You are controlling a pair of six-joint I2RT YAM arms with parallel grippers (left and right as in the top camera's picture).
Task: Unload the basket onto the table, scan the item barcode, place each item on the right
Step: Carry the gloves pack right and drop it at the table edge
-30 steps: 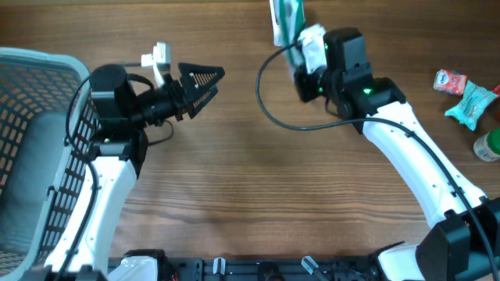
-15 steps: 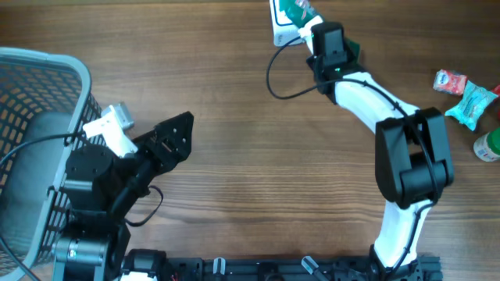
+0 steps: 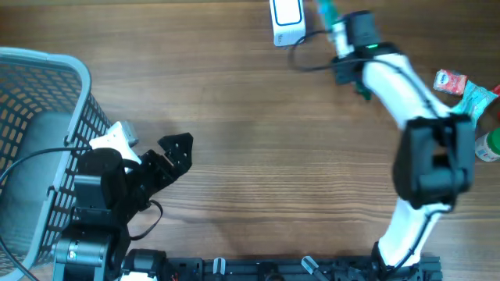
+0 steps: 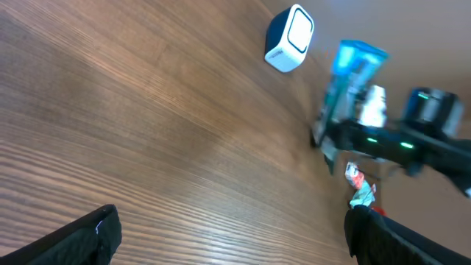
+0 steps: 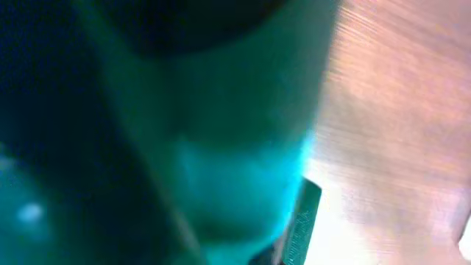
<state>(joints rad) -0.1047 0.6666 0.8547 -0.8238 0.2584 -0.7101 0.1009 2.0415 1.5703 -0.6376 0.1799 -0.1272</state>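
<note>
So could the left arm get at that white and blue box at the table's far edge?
Probably, with a long stretch: its open end effector has bare wood ahead, though the right arm sits beside the white and blue box.

A blurred teal item [image 5: 221, 177] fills most of the frame, too close to be sharp, and is dark along the top and left. A wooden counter [image 5: 397, 110] shows at right. A dark strip [image 5: 303, 217] juts out below the item.

White links [image 3: 394, 82], black joints [image 3: 433, 168], black cables [image 3: 292, 55], black left tool [image 3: 180, 146]
</note>
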